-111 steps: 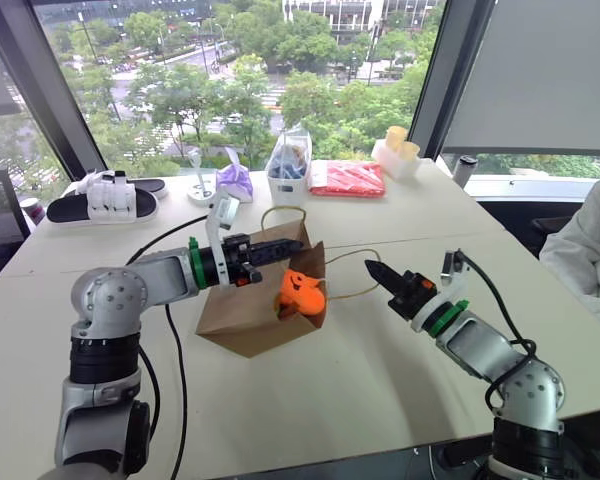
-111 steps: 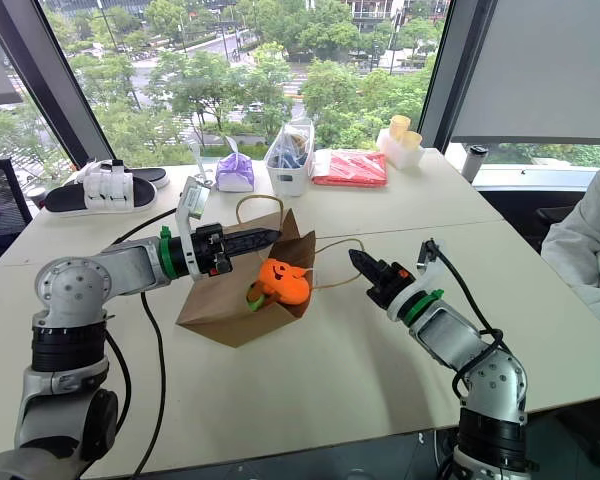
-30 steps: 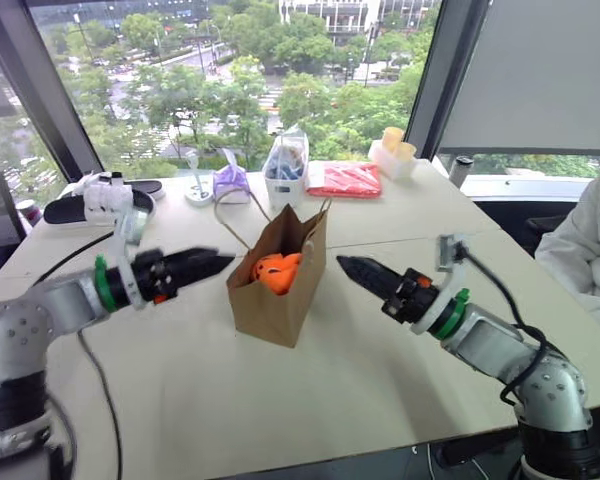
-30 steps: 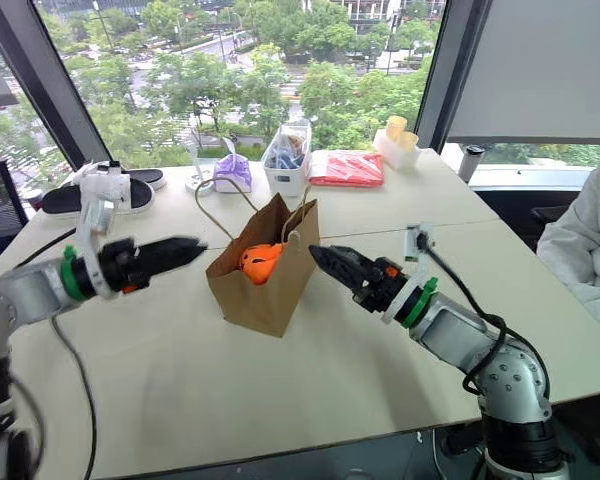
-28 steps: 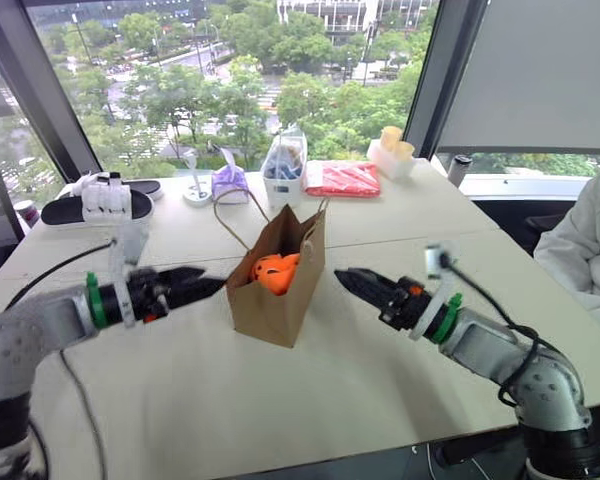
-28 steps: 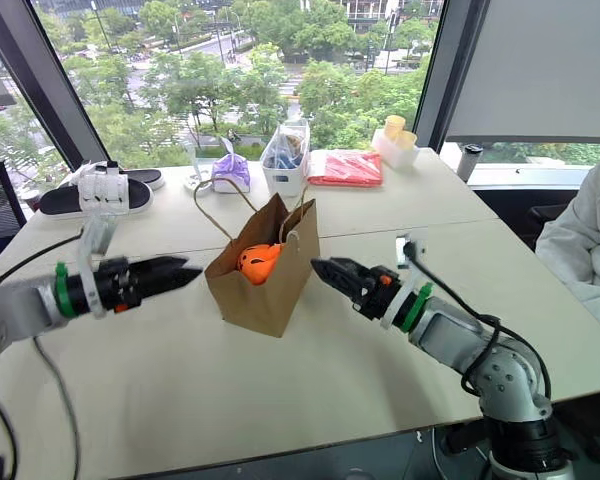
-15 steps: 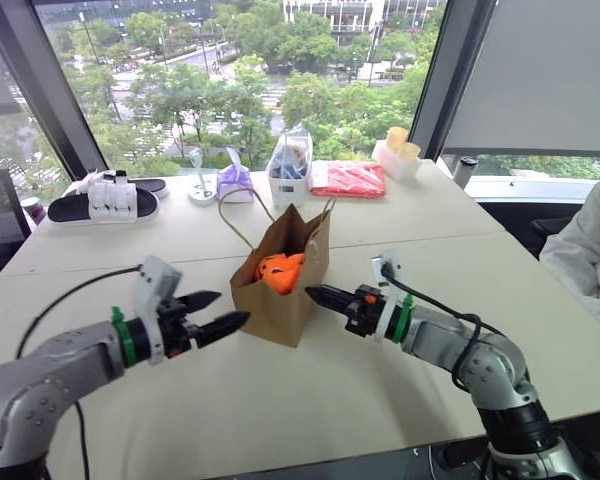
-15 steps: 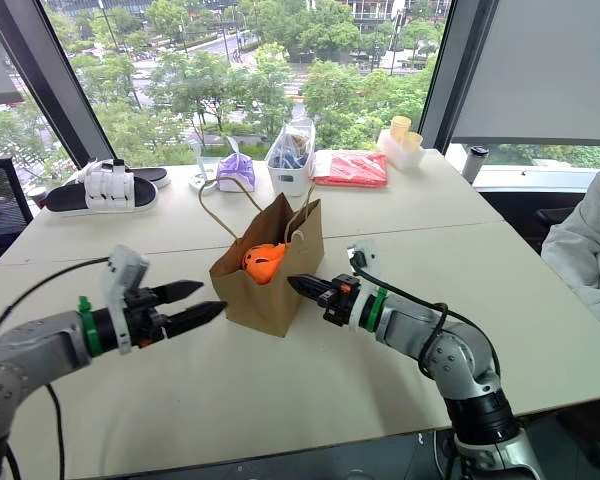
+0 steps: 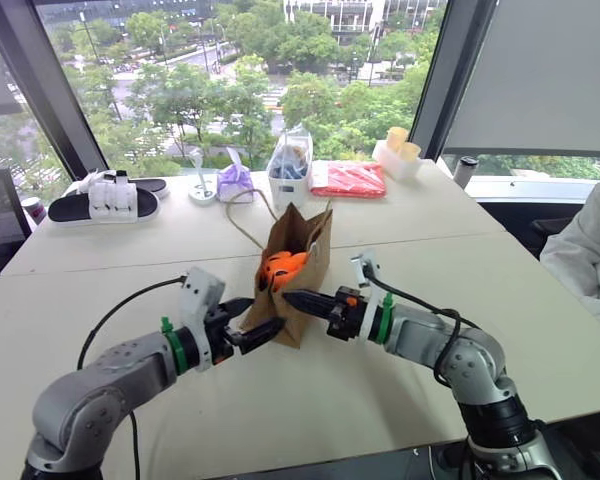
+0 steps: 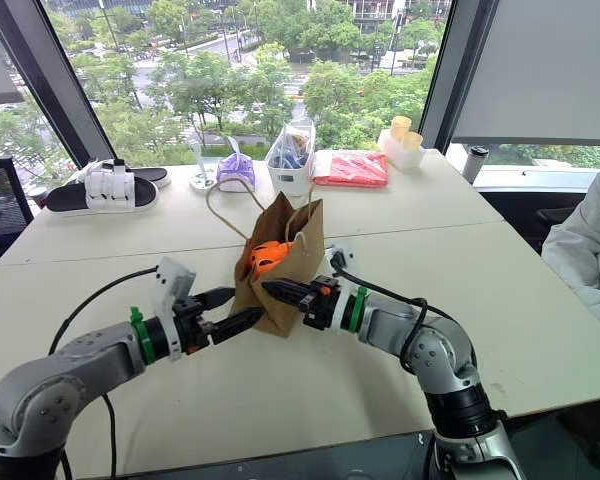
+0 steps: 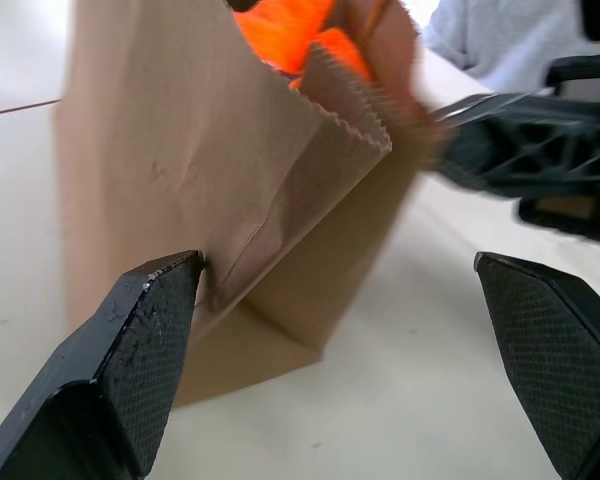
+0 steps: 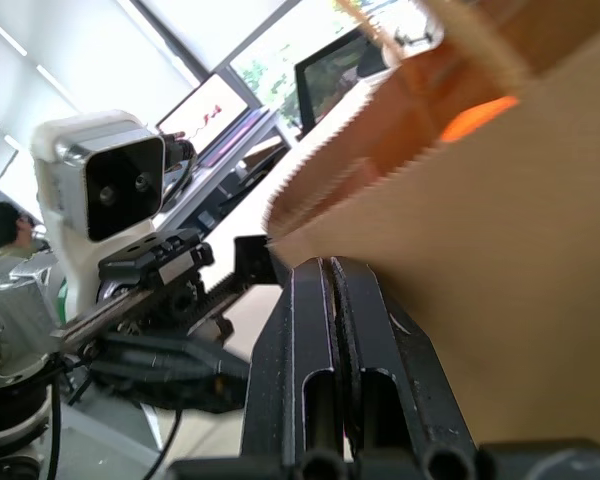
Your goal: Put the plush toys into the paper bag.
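A brown paper bag (image 9: 298, 275) stands at frame centre on the tabletop (image 9: 400, 380), an orange plush toy (image 9: 283, 268) inside. The left hand (image 9: 252, 322), fingers apart, apparently straddles its lower-left corner; the right hand (image 9: 293, 300), fingers together, points at its front.

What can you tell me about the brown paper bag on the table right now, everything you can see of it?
The paper bag is plain brown kraft paper with a zigzag-cut top edge and thin twisted loop handles. It stands upright and open on the white table, with creases in its side panel. An orange plush toy shows in its mouth. The left gripper, fingers open, is at one lower side; the right gripper, shut, points at its front. Whether either touches the paper is unclear.
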